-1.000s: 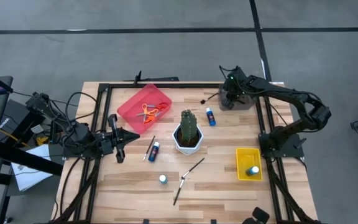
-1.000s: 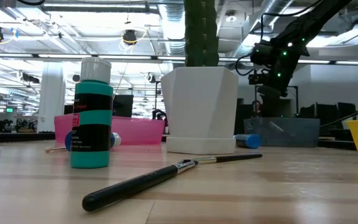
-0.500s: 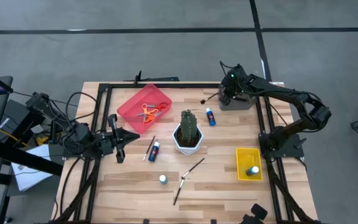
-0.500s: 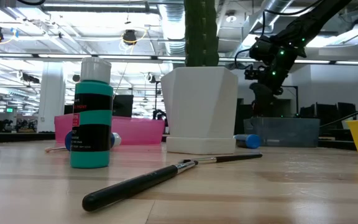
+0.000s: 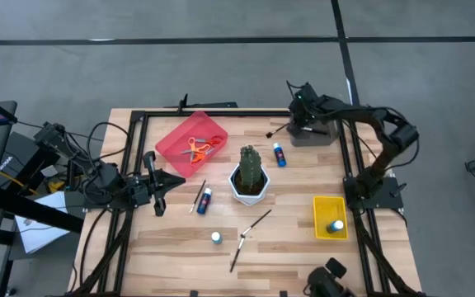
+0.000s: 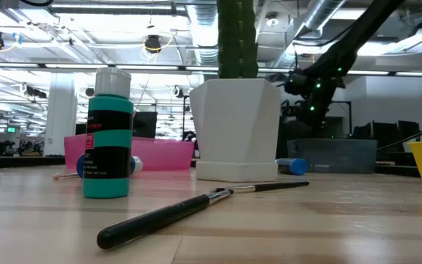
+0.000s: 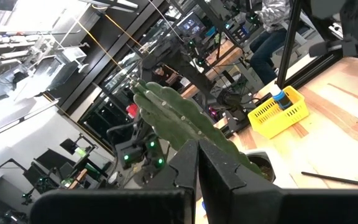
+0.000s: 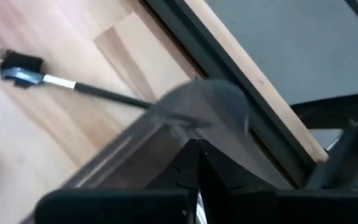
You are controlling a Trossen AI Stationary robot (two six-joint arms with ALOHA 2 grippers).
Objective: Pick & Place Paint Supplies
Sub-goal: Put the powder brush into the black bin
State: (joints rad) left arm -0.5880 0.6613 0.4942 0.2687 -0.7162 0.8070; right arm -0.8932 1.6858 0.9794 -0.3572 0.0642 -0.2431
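A wooden bench (image 5: 303, 247) seen from above, with paint supplies scattered on it. Nearest the front edge, a dark-handled paintbrush (image 5: 249, 229) lies flat beside a small upright paint bottle (image 5: 216, 238). To the right, a yellow basket (image 5: 330, 207) holds one bottle. In the middle stands a cactus in a white pot (image 5: 250, 175), with another bottle (image 5: 205, 197) and a thin brush lying just to its left. Further back, a pink tray (image 5: 171, 140) holds orange scissors (image 5: 196, 149), and a bottle (image 5: 279, 154) lies loose. The left gripper (image 5: 157, 183), closed and empty, waits at the left edge. At the far side, the right gripper (image 5: 297, 108), closed and seemingly empty, hangs over a grey bin (image 5: 312, 136), near a brush (image 8: 61, 83). The drop looks finished; next comes reaching for another loose item, opening first.
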